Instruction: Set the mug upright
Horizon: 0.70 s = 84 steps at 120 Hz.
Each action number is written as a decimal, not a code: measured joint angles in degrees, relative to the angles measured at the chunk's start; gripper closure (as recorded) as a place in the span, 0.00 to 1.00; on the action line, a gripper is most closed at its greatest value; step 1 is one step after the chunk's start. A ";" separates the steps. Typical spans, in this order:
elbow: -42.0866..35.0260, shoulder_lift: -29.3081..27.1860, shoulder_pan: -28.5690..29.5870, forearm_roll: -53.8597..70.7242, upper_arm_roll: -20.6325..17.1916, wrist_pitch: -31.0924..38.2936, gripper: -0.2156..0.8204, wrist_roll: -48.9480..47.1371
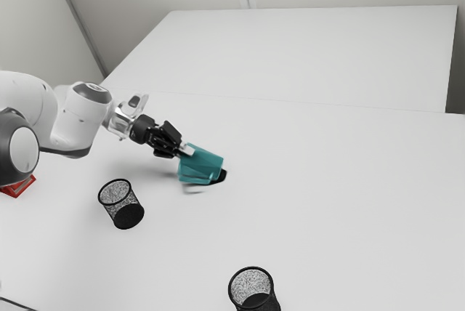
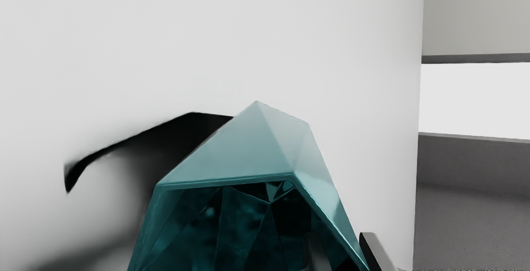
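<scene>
1. At the exterior view's left is a red thing [image 1: 18,186], and then a black mesh cup [image 1: 122,206]. Swing your hand clear of that cup.
2. Next comes your gripper [image 1: 187,151]. It is narrow, holding the mug's wall: one finger inside, one outside.
3. The mug [image 1: 201,164] is in that grip, well in from the edges of the surface [image 1: 327,180]. It leans over, with its open end toward your hand.
4. To stand it up, you likely need to tip your hand until it points down, so the mug's bottom faces the surface. Go slowly; the thin wall could slip or twist. Get the bottom flat before you let go, or it may fall over.
5. Farther right is another mesh cup [image 1: 254,289], well apart.
</scene>
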 joint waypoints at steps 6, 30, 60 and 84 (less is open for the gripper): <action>0.12 -0.23 -0.01 0.27 -0.01 -0.01 0.88 0.40; 0.15 -3.28 -0.22 1.12 -0.01 0.03 0.94 1.62; 2.73 -8.97 -2.18 11.91 -1.09 0.69 0.96 -0.36; 9.69 -11.27 -3.30 36.56 -9.10 3.14 0.97 -7.67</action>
